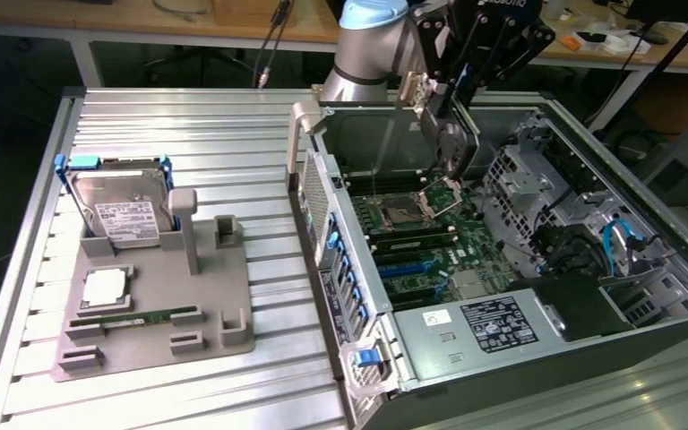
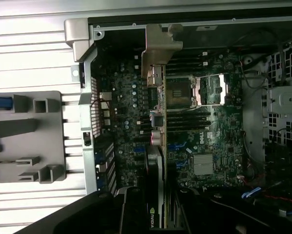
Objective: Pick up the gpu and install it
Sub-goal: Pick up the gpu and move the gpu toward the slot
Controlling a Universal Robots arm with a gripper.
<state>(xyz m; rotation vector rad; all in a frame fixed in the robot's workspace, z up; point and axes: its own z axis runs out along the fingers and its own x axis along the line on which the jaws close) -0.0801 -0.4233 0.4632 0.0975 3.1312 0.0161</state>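
Observation:
The gpu [image 1: 453,148] hangs on edge above the open computer case [image 1: 666,296], over the motherboard [image 1: 422,255]. Its silver end bracket [image 1: 412,90] points toward the case's rear wall. My gripper [image 1: 451,85] is shut on the card's upper edge. In the wrist view the gpu [image 2: 157,122] is seen edge-on. There its bracket [image 2: 158,46] is near the case's rear wall, and a black shroud with a green logo [image 2: 152,215] sits between my fingers [image 2: 131,209]. The card is above the board and apart from the slots.
The CPU socket [image 1: 394,213] and blue expansion slots [image 1: 410,269] lie under the card. A power supply [image 1: 487,324] and drive cages [image 1: 536,179] crowd the case. At the exterior view's left, a grey fixture [image 1: 153,313] carries a hard drive [image 1: 123,210], a chip [image 1: 103,287] and a RAM stick [image 1: 129,318].

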